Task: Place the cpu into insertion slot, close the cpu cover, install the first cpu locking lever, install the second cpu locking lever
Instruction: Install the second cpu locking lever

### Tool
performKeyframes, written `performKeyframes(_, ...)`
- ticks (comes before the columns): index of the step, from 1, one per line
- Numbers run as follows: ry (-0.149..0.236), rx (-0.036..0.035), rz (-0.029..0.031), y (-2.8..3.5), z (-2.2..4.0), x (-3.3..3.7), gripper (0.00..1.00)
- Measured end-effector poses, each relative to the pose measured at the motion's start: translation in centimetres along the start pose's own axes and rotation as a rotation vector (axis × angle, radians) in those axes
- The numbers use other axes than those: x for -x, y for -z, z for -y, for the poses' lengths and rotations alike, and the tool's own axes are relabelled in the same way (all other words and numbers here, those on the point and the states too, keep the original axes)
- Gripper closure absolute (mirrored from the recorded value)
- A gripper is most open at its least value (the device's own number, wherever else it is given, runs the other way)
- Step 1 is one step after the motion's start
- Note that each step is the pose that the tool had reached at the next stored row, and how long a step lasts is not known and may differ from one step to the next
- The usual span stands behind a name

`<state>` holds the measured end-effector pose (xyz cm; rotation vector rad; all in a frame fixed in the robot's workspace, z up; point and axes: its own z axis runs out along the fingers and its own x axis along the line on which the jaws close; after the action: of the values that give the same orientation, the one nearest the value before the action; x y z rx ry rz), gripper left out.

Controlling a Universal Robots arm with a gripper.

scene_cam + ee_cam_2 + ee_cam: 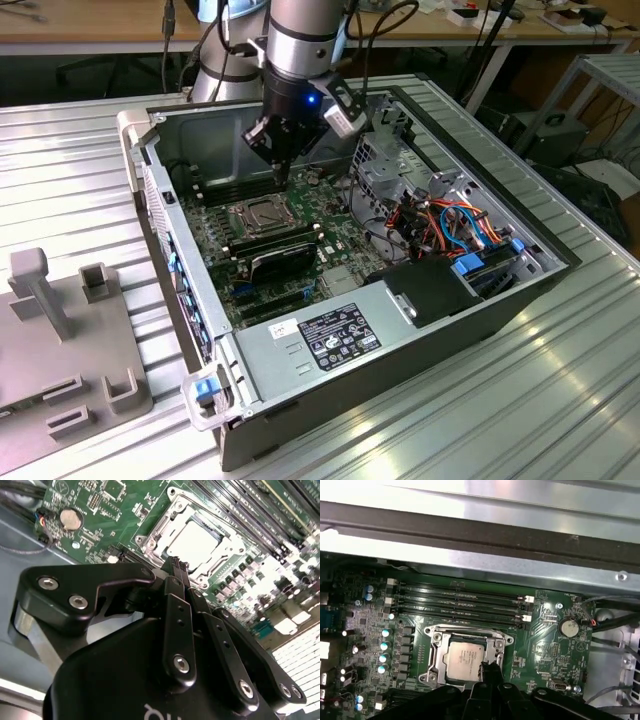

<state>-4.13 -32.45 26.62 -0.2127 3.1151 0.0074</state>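
Exterior view: the claw hangs just above the socket inside the open computer case.
Second wrist view: fingers are pinched together and hold nothing. The chip is seated in the socket.
First wrist view: the metal cover lies flat around the chip.

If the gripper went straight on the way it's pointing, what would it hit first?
Probably the cpu cover: the gripper points at the frame's edge beside the cpu. Depth is unclear, so the chip itself could come first.
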Motion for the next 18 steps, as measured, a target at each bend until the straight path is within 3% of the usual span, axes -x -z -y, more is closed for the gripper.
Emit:
performKeyframes(3,0.007,-0.0013,-0.0003,0.01,0.25,-0.04,0.89)
performKeyframes(10,0.014,-0.0084,-0.0013,0.01,1.49,-0.20,0.89)
performKeyframes(13,0.053,-0.0080,-0.0014,-0.01,1.55,-0.22,0.89)
performKeyframes(16,0.149,-0.0061,-0.0013,-0.03,1.55,-0.21,0.89)
performKeyframes(18,0.183,-0.0054,-0.0012,-0.03,1.55,-0.20,0.89)
